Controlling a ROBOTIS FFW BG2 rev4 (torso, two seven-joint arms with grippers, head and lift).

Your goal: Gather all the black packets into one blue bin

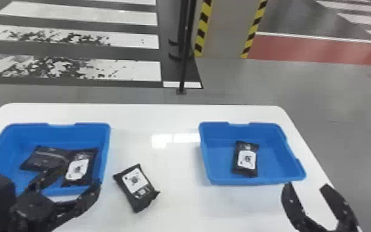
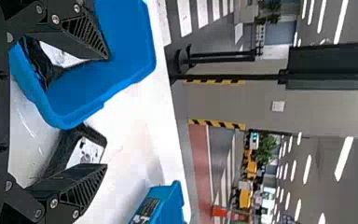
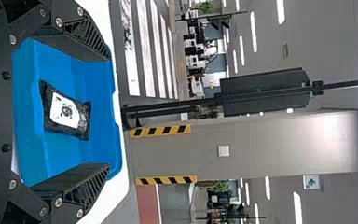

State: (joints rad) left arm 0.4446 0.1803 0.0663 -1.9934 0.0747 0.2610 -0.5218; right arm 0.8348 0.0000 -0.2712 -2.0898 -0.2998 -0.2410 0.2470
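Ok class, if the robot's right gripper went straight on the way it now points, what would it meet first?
Probably nothing on the table; the right gripper points level and hangs high enough to pass over the blue bin on the right.

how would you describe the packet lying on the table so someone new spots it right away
Find the white table with a left blue bin and a right blue bin. Look between them, close to the left one, for a slanted black packet with a white label. It is the only packet outside both bins.
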